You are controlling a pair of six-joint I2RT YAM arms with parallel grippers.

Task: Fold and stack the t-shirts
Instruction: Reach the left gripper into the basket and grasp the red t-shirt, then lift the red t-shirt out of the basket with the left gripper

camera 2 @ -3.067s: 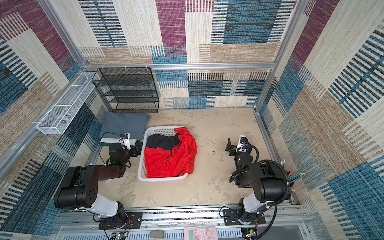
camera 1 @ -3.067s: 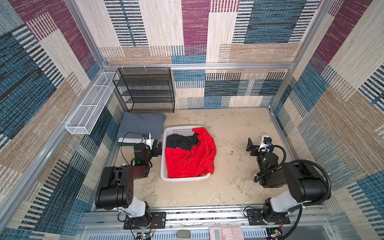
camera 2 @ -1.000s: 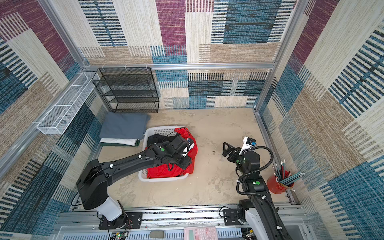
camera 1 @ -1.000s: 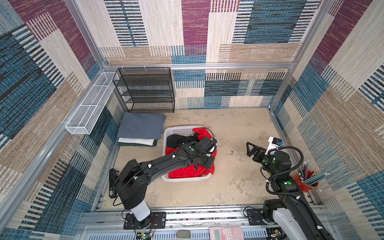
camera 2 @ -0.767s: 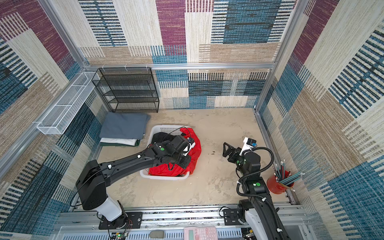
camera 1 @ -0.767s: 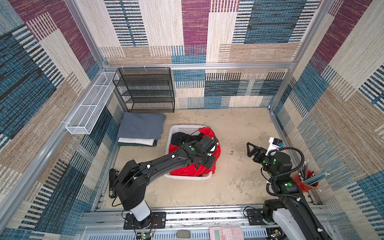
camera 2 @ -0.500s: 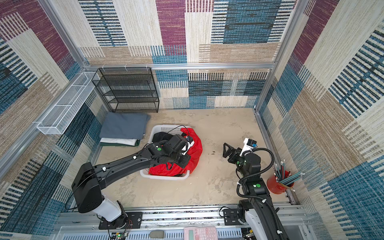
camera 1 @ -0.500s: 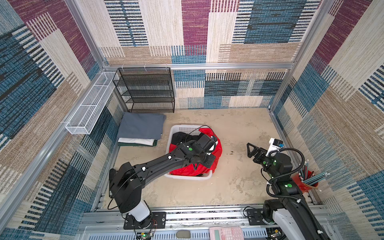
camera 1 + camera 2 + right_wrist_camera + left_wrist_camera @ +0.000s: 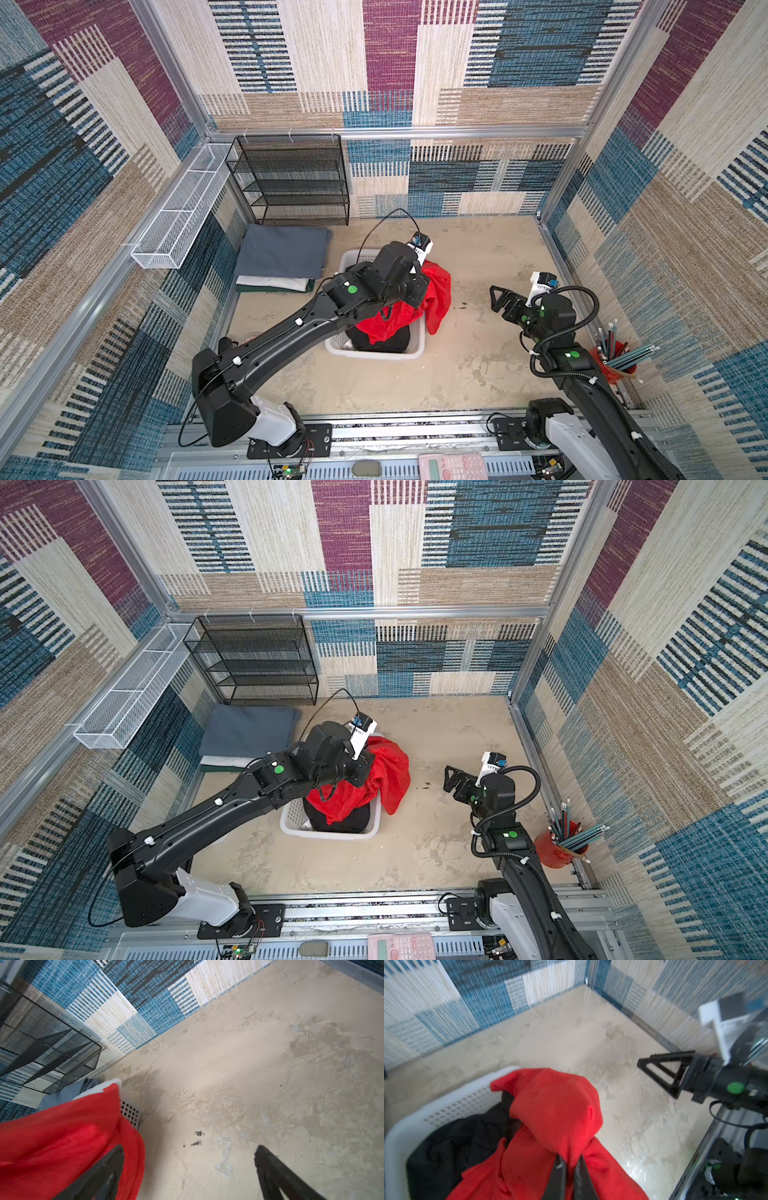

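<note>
Red t-shirt (image 9: 554,1109) in left hand (image 9: 570,1161) over basket (image 9: 446,1103)

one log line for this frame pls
phase: pick from basket | left gripper: shut on red t-shirt | right gripper: open, holding nothing | black t-shirt: in basket

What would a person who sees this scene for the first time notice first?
The bright red t-shirt stands out most: the left gripper, shut, pinches it over the white basket near the middle of the floor, one fold hanging over the rim. Next come the patchwork walls all around.
</note>
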